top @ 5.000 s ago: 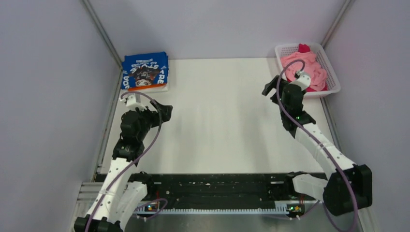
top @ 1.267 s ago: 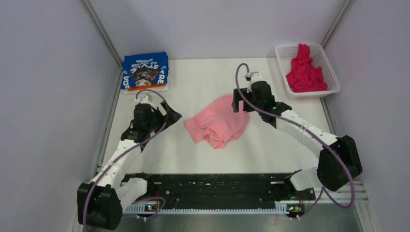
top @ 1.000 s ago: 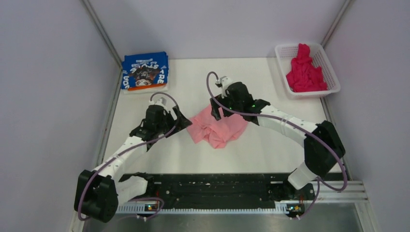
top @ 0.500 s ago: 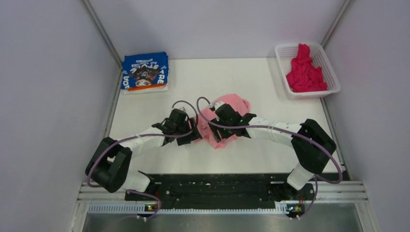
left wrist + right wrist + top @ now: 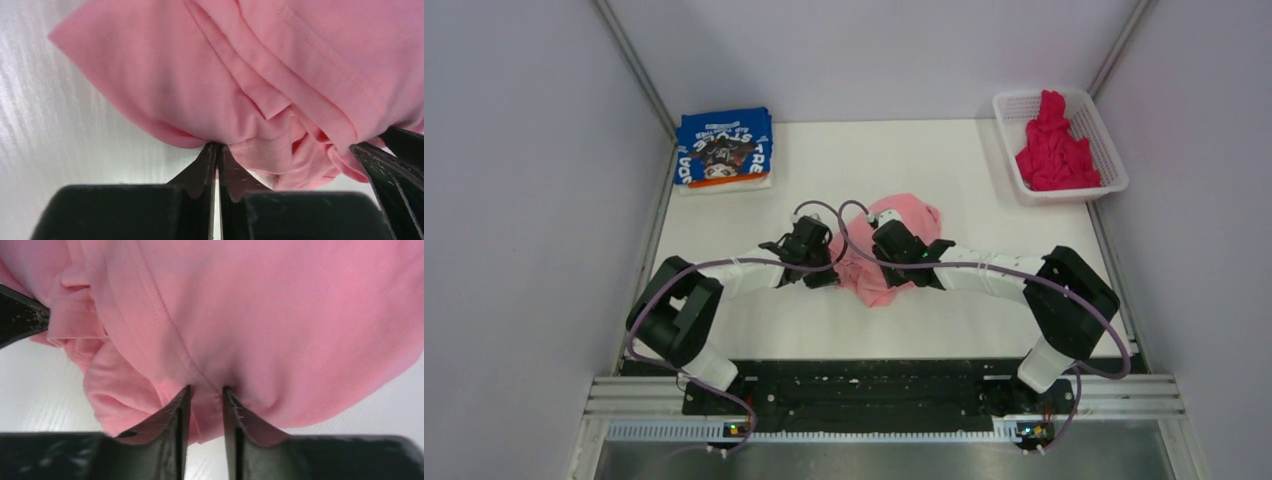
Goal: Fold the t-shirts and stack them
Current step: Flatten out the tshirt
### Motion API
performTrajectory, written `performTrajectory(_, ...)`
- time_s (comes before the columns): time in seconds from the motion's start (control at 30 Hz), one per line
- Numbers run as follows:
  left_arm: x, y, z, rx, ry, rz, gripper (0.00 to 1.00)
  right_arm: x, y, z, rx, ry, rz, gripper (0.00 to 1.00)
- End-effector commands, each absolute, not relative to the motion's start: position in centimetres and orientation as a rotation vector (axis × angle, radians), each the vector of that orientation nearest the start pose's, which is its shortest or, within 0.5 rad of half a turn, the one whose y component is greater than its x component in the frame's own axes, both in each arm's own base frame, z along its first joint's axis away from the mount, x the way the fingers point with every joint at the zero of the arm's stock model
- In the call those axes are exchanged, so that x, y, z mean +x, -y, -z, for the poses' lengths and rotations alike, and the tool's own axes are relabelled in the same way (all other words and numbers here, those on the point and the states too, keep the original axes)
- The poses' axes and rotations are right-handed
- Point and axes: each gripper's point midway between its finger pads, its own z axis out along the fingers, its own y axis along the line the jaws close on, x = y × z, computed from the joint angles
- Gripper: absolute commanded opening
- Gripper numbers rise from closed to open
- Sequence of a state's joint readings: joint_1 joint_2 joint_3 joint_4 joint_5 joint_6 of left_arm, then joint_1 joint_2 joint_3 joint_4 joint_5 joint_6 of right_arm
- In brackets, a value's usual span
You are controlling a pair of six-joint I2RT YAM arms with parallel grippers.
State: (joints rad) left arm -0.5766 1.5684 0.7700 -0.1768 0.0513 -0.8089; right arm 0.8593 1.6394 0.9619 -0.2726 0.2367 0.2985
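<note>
Newly, both tools [image 5: 216,145] [image 5: 205,389] on pink shirt [image 5: 909,215].

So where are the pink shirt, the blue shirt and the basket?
pink shirt [image 5: 912,214], top view, far bare edge.
blue shirt [image 5: 724,148], top view, printed middle.
basket [image 5: 1015,107], top view, far left mesh wall.

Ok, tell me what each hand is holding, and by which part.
Both are on the light pink t-shirt. The left hand pinches a bunched fold at its crumpled edge; the right hand is closing on a fold beside a stitched seam.
</note>
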Motion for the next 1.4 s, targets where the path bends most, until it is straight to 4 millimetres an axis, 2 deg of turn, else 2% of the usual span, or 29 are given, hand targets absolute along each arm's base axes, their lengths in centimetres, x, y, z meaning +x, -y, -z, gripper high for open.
performTrajectory(0.0, 27.3, 20.7, -0.3, -0.287, -2.677, 0.403, 0.0, 28.3, -26.4, -5.5, -0.504, -2.359, -0.15, 0.24)
performTrajectory(0.1, 27.5, 20.0, -0.2, -0.304, -2.665, 0.351, 0.0, 28.7, -25.7, -5.9, -0.465, -2.341, -0.11, 0.11)
performTrajectory(0.2, 27.8, 19.5, -1.5, -0.322, -2.601, 0.356, 0.0, 29.0, -24.9, -6.7, -0.42, -2.315, -0.084, 0.02)
performTrajectory(0.3, 28.2, 18.6, -3.5, -0.343, -2.53, 0.333, 0.0, 28.8, -25.1, -7.4, -0.424, -2.295, -0.129, 0.0)
performTrajectory(0.47, 28.2, 17.4, -6.3, -0.348, -2.448, 0.325, 0.0, 26.9, -28.2, -7.5, -0.588, -2.296, -0.354, 0.13)
performTrajectory(0.6, 27.8, 17.5, -7.0, -0.351, -2.435, 0.364, 0.0, 25.8, -29.2, -6.8, -0.64, -2.317, -0.434, 0.25)
performTrajectory(0.7, 27.6, 17.5, -7.0, -0.357, -2.434, 0.37, 0.0, 25.5, -28.4, -5.7, -0.631, -2.359, -0.392, 0.36)
performTrajectory(0.77, 27.5, 17.4, -7.1, -0.356, -2.432, 0.372, 0.0, 25.2, -27.6, -4.8, -0.621, -2.394, -0.346, 0.4)
performTrajectory(1.0, 27.8, 16.4, -8.4, -0.367, -2.387, 0.329, 0.0, 25.2, -23.2, -2.9, -0.494, -2.451, -0.086, 0.42)
performTrajectory(1.1, 27.8, 15.8, -8.9, -0.377, -2.365, 0.31, 0.0, 24.8, -22.7, -2.3, -0.477, -2.473, -0.072, 0.42)
performTrajectory(1.17, 27.8, 15.5, -9.2, -0.383, -2.356, 0.292, 0.0, 24.5, -22.7, -1.8, -0.464, -2.484, -0.085, 0.39)
performTrajectory(1.23, 27.8, 15.0, -9.6, -0.392, -2.339, 0.275, 0.0, 24.4, -22.4, -1.5, -0.446, -2.492, -0.078, 0.29)
performTrajectory(1.3, 27.8, 14.5, -10.0, -0.399, -2.32, 0.259, 0.0, 24.5, -21.9, -1.4, -0.408, -2.492, -0.048, 0.06)
performTrajectory(1.33, 27.8, 14.4, -10.3, -0.403, -2.31, 0.253, 0.0, 24.6, -21.6, -1.5, -0.385, -2.485, -0.03, 0.0)
performTrajectory(1.37, 27.9, 14.1, -10.8, -0.409, -2.294, 0.248, 0.0, 24.7, -21.3, -2.0, -0.357, -2.47, -0.022, 0.0)
